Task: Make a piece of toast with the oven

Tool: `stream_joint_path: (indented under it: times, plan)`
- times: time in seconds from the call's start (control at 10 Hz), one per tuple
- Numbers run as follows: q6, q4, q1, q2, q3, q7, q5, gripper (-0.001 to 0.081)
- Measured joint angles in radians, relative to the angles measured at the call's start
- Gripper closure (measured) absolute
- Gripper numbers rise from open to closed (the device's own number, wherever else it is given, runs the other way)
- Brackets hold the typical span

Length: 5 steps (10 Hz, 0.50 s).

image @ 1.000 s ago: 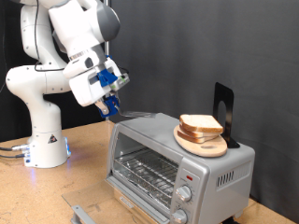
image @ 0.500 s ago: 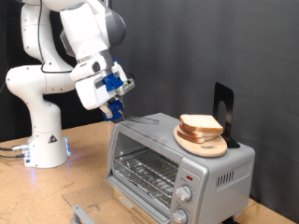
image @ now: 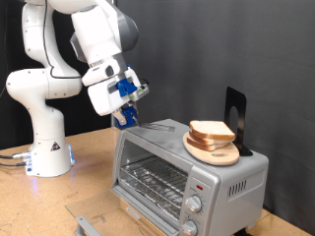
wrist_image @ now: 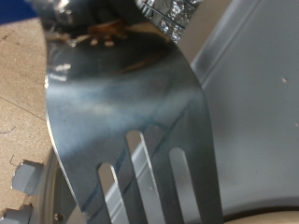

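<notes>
While over oven, pincer gripping spatula.

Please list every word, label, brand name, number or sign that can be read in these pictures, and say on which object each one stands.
No text can be read in either view.
Robot base: a small dark triangular sticker, too small to read.
Oven: marks around its two knobs, too small and blurred to read.
Spatula held in the gripper: bare shiny metal, no writing.
Bread on the wooden board: no label.
</notes>
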Motion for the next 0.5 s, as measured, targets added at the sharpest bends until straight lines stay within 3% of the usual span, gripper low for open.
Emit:
stream_joint_path:
  times: [0.5]
  plan:
    - [0.038,0.009,0.0,0.018,0.049,0.053,0.014,0.0438]
